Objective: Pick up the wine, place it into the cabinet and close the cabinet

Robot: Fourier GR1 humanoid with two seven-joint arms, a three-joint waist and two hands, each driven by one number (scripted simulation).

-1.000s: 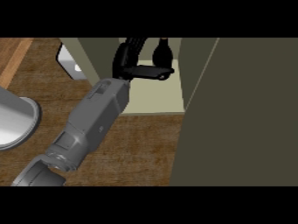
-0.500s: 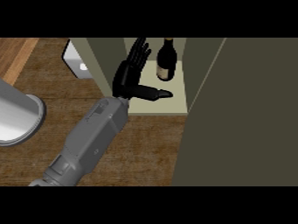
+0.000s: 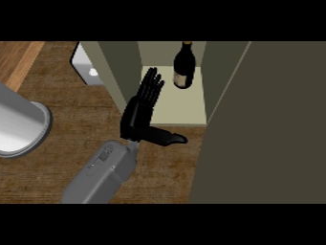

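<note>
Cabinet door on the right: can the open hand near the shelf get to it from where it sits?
Probably yes. The open black hand holds nothing, the dark wine bottle stands apart on the shelf, and no object lies between the hand and the dark olive cabinet door.

No readable text, label, brand, number or sign anywhere, not even on the dark glass wine bottle (image 3: pixel 184 65).

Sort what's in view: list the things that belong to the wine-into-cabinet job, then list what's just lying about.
Belongs to the job:
- wine bottle, standing upright inside the cabinet
- cabinet, its door open
- robot hand, fingers straight, apart from the bottle

Just lying about:
- grey cylinder at the left edge
- white object beside the cabinet, partly hidden
- wooden counter
</note>
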